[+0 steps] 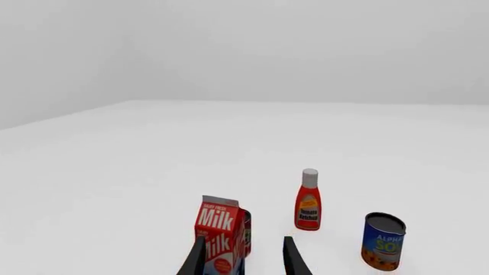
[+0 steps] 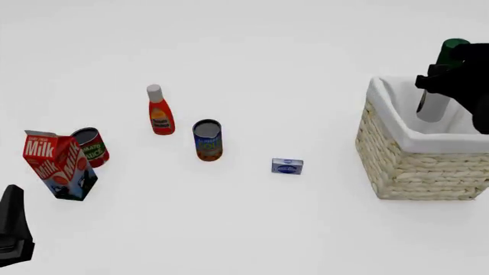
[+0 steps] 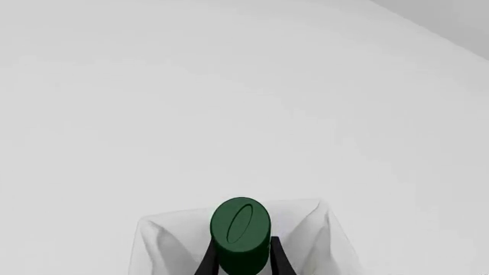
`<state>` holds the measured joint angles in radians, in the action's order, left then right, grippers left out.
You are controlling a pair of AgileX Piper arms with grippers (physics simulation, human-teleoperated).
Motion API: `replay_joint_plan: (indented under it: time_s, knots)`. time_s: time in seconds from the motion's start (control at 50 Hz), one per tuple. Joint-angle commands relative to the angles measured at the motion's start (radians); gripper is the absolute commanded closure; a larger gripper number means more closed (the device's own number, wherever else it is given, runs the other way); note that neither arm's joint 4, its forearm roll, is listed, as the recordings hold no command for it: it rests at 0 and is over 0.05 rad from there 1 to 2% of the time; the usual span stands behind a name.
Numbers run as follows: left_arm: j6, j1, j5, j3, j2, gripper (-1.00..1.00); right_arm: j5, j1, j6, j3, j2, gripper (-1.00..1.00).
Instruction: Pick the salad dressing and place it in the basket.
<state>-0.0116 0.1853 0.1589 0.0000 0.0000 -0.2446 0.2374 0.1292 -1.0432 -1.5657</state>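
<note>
The salad dressing (image 2: 433, 107), a white bottle with a dark green cap (image 3: 240, 229), hangs upright over the basket (image 2: 413, 166), its lower end against the white lining (image 3: 157, 238). My right gripper (image 2: 441, 79) is shut on the bottle's neck; in the right wrist view the dark fingers (image 3: 277, 258) flank the cap. My left gripper (image 1: 244, 260) stands open at the near left of the table, low and just short of the milk carton (image 1: 221, 232), holding nothing. In the front view the left gripper (image 2: 12, 200) shows as a dark shape at the edge.
On the left half of the table stand the milk carton (image 2: 59, 166), a red can (image 2: 91, 146) behind it, a red ketchup bottle (image 2: 159, 112) with a white cap, a blue soup can (image 2: 207, 140) and a small blue box (image 2: 287, 166).
</note>
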Motion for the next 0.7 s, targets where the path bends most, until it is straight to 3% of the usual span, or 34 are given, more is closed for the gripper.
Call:
replay_joint_plan:
  time_s: [0.02, 0.7]
  knots:
    - [0.000, 0.003, -0.001, 0.000, 0.000, -1.00, -0.003, 0.003, -0.020, -0.021, -0.022, 1.00]
    - [-0.006, 0.010, -0.004, 0.000, 0.000, -1.00, -0.036, 0.031, -0.019, -0.018, -0.088, 1.00]
